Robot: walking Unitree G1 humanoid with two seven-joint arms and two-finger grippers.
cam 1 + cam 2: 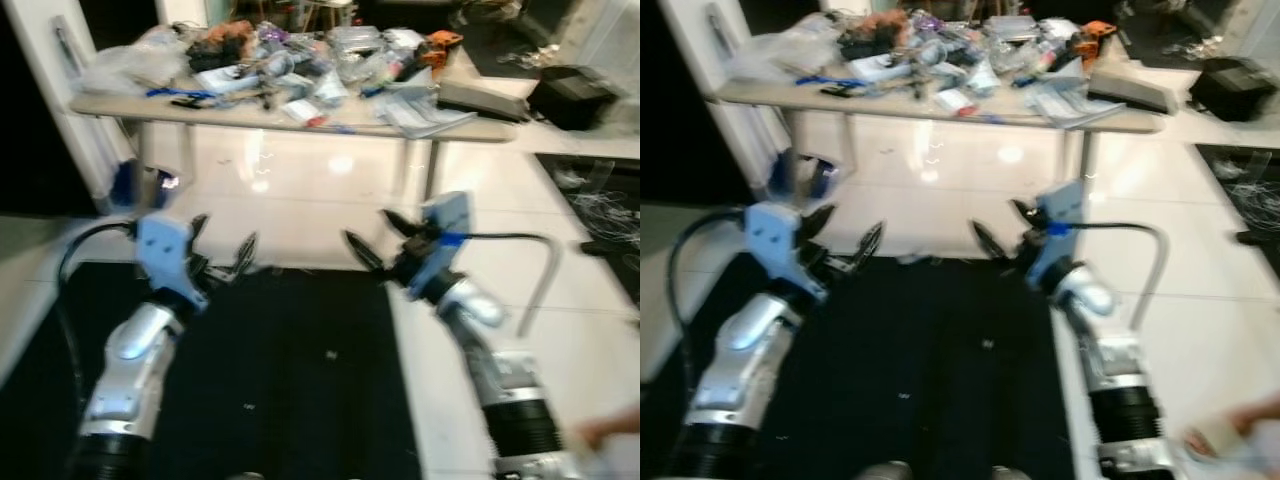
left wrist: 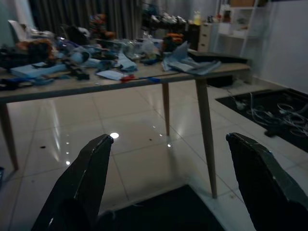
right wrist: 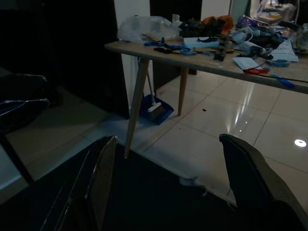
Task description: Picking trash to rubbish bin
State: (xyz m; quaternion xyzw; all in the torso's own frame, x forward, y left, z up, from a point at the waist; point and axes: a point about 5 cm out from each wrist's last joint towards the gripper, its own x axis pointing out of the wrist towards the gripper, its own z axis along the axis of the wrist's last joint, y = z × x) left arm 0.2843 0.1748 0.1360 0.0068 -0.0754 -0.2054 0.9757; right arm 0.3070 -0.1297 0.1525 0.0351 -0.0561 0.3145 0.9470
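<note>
Both arms reach forward over a black rug (image 1: pixel 290 380). My left gripper (image 1: pixel 225 235) is open and holds nothing. My right gripper (image 1: pixel 368 228) is also open, with nothing between its fingers. A small pale scrap (image 3: pixel 192 182) lies on the white tiles at the rug's far edge, just ahead of the right gripper (image 3: pixel 167 138). Beyond it stands a long wooden table (image 1: pixel 480 130) heaped with bags, papers, wrappers and tools. In the left wrist view the left gripper (image 2: pixel 169 137) points at the table's legs and the tiles under it.
A blue dustpan with a brush (image 3: pixel 155 108) leans by the table's left legs. A black box (image 1: pixel 570 95) sits on the floor at the far right, with a dark mat of loose cables (image 1: pixel 600 200) nearer. A person's hand (image 1: pixel 600 432) shows at the lower right.
</note>
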